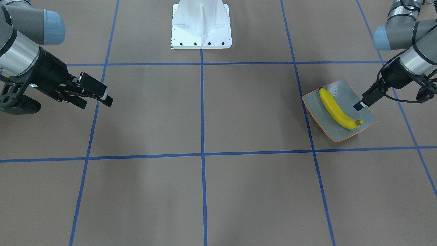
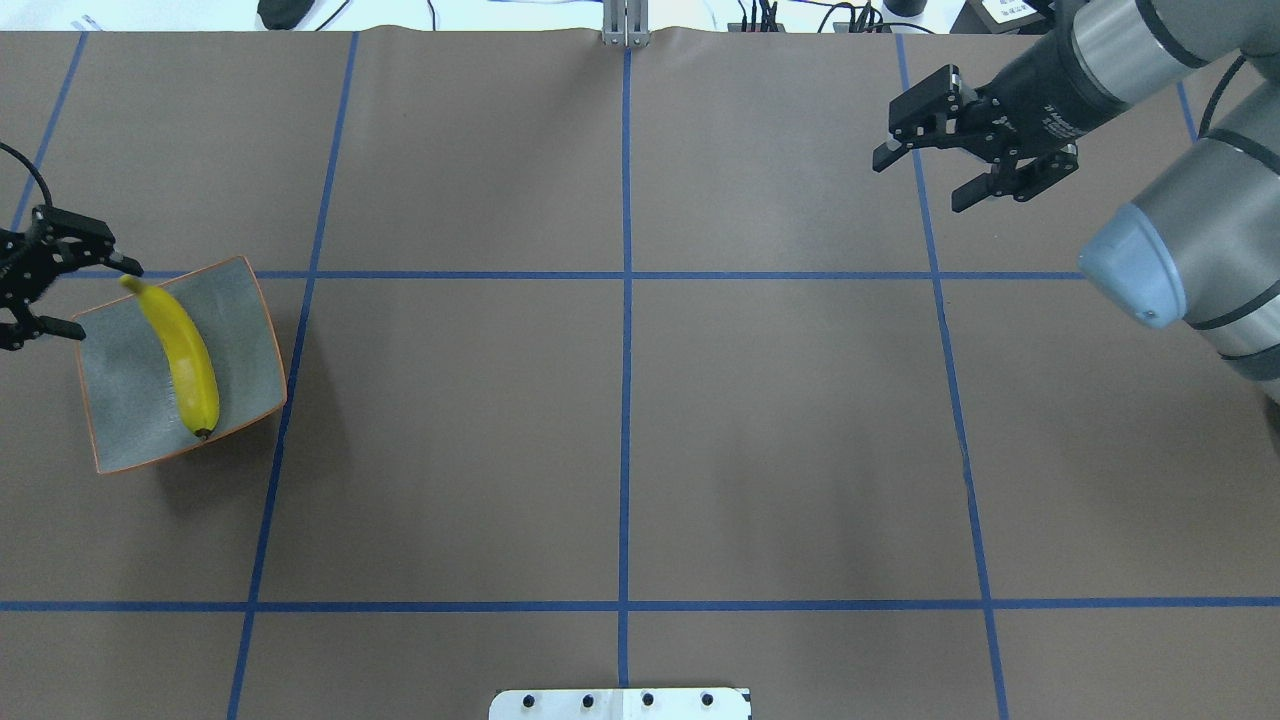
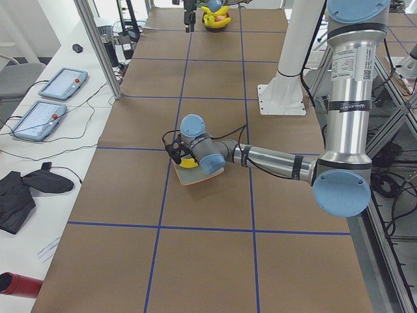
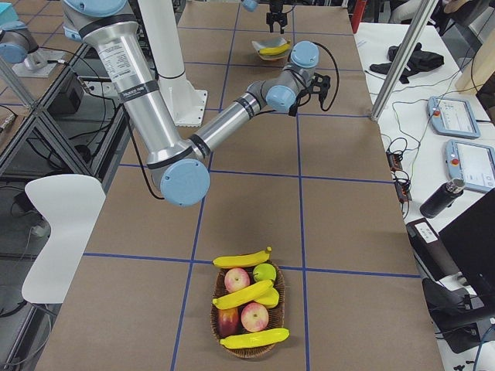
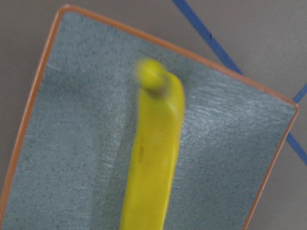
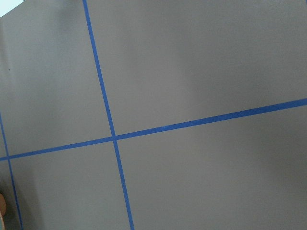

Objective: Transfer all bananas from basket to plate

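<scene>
One banana lies on the plate, its stem end just beside the left gripper, which is spread open and empty. Three bananas sit with apples in the wicker basket, well apart from the right gripper, also released.

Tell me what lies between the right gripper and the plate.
Only bare table with blue tape lines separates the right gripper from the plate, clearest in the overhead view.
</scene>
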